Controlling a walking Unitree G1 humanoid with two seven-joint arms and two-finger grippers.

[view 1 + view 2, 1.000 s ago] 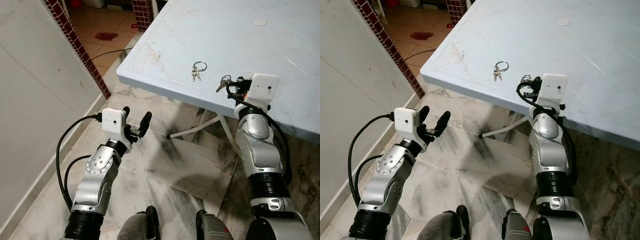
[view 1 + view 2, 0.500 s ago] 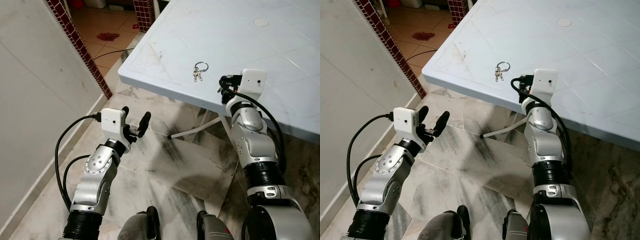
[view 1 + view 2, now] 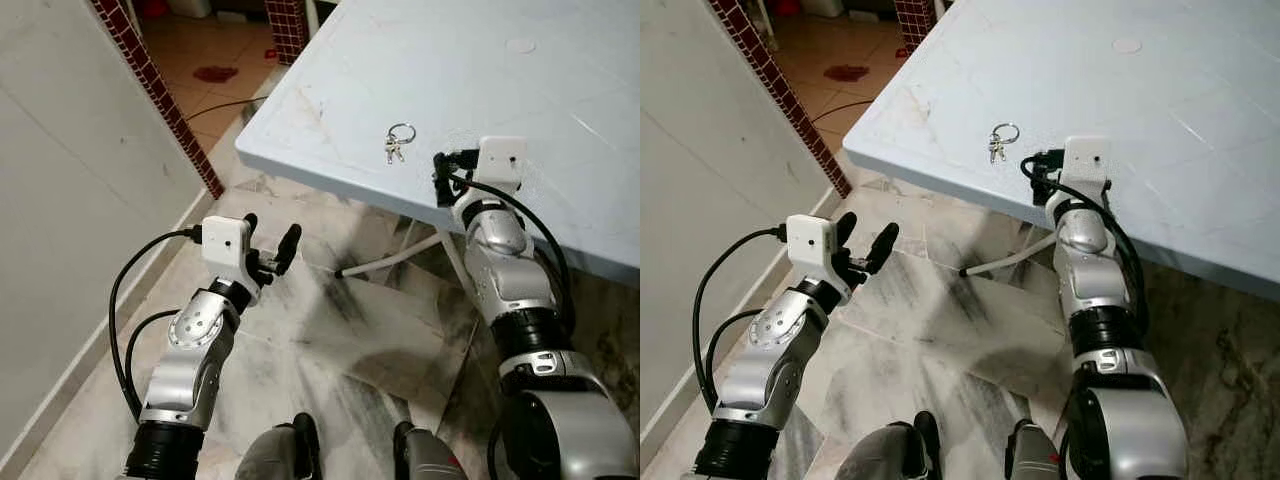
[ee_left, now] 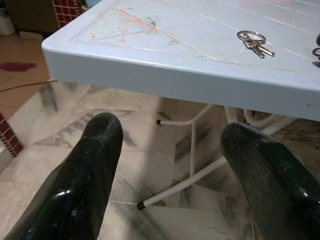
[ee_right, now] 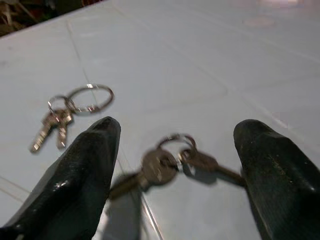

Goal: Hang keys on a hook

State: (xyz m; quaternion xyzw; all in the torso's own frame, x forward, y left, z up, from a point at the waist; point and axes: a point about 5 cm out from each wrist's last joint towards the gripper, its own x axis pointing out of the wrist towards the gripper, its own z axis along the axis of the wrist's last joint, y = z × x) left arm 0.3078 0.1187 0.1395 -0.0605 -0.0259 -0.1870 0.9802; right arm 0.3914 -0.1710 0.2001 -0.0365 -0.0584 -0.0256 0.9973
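Observation:
Two bunches of keys lie near the front edge of a pale blue plastic table (image 3: 450, 70). One bunch on a big ring (image 3: 397, 142) lies apart, also seen as the ringed keys (image 5: 75, 107) in the right wrist view. The second key bunch (image 5: 165, 167) lies flat on the table between the fingers of my right gripper (image 5: 178, 125), which is open and not touching it. From the head, the right gripper (image 3: 440, 178) sits at the table's edge, just right of the ringed keys. My left gripper (image 3: 272, 225) is open and empty, held at about tabletop height just off the table's front edge.
A white wall (image 3: 60, 200) with a dark red tiled edge (image 3: 160, 95) runs along the left. A black cable (image 3: 215, 103) crosses the orange tiled floor beyond. White table legs (image 3: 385, 262) stand on the marble floor under the table's edge.
My right arm has swung left along the table's edge, and its gripper now straddles the second key bunch. The left arm has stayed put.

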